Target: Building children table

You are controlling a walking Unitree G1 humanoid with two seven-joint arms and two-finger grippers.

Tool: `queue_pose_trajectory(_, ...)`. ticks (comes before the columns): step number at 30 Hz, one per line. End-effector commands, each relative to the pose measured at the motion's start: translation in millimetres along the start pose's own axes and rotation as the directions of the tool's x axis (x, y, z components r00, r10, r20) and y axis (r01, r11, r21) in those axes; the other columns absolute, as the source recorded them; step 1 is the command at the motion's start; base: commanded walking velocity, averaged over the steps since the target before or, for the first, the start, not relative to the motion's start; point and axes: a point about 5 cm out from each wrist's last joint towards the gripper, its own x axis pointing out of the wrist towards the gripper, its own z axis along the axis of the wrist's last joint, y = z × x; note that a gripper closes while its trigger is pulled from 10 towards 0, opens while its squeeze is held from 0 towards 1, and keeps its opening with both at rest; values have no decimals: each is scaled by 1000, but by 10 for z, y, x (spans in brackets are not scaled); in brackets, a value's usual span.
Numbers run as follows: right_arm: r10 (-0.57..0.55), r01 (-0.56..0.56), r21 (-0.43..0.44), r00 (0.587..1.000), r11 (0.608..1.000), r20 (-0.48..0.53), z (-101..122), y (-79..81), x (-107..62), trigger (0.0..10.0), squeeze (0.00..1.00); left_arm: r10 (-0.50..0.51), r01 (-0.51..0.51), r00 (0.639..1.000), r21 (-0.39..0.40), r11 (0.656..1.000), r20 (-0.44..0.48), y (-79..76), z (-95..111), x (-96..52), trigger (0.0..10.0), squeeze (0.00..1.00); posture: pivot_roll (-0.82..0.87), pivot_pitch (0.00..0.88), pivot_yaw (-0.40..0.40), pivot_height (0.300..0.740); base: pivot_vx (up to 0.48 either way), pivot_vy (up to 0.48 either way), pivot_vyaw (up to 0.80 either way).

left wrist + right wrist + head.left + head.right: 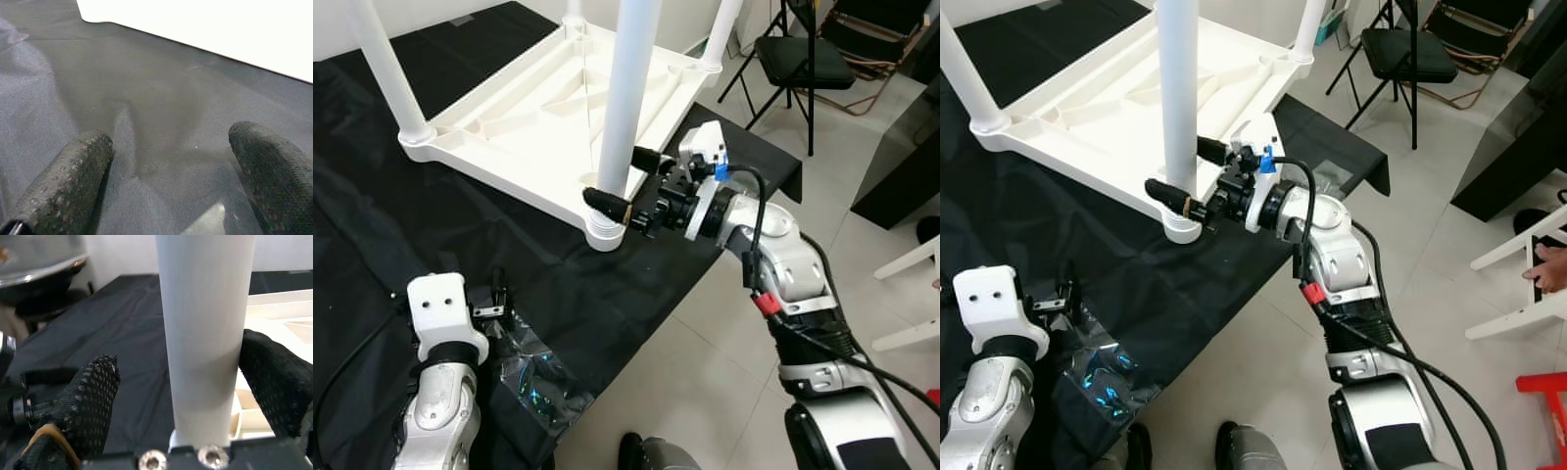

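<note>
Reaching in from the side, the right gripper (pixel 619 184) straddles the white cylindrical plastic table leg (pixel 628 108) just above its socket, 1 black finger on each side. The right wrist view shows 1 pad touching the tube while the other stands a little off, so the grip looks not quite clenched, loose around the leg rather than firm.

That leg stands upright at the near corner of the white ribbed plastic tabletop (pixel 519 127), which lies upside down on the black cloth-covered work surface (pixel 372 225). 3 more white legs rise from the other corners.

Down low, the left gripper (pixel 171 171) hangs released over the cloth near the crinkled clear plastic wrapper (pixel 533 377), holding nothing.

Handling call: hollow plastic, likely light and stiff, but smooth and round, so it could spin or slip. Holding low near the socket looks best for twisting or pressing it home.
</note>
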Motion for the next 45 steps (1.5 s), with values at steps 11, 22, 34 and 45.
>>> queue_pose_trajectory(11, 52, -53, -73, 999, 996, -15, 110, -283, 36, 3961, 0, 4, -4, 1000, 23, 1000, -21, 45, 39, -132, 10000, 0, 79, 297, -116, 740, 0, 0, 0)
queue_pose_trajectory(22, 68, -68, -60, 998, 996, 0, -29, -246, 65, 0, 0, 4, -3, 1000, 30, 1000, -27, 32, 59, -151, 10000, 0, 81, 301, -112, 740, 0, 0, 0)
queue_pose_trajectory(34, -545, 541, -71, 838, 838, -42, -269, -162, -3, 0, 0, 6, -5, 999, 30, 1000, -31, -1, 40, -132, 10000, 0, 72, 250, -165, 740, 0, 0, 0)
queue_pose_trajectory(45, -751, 755, 20, 654, 655, -86, -622, 366, 424, 0, 0, -16, 19, 998, 44, 999, -56, 3, -70, 136, 10000, 0, 21, 155, -68, 740, 0, 0, 0)
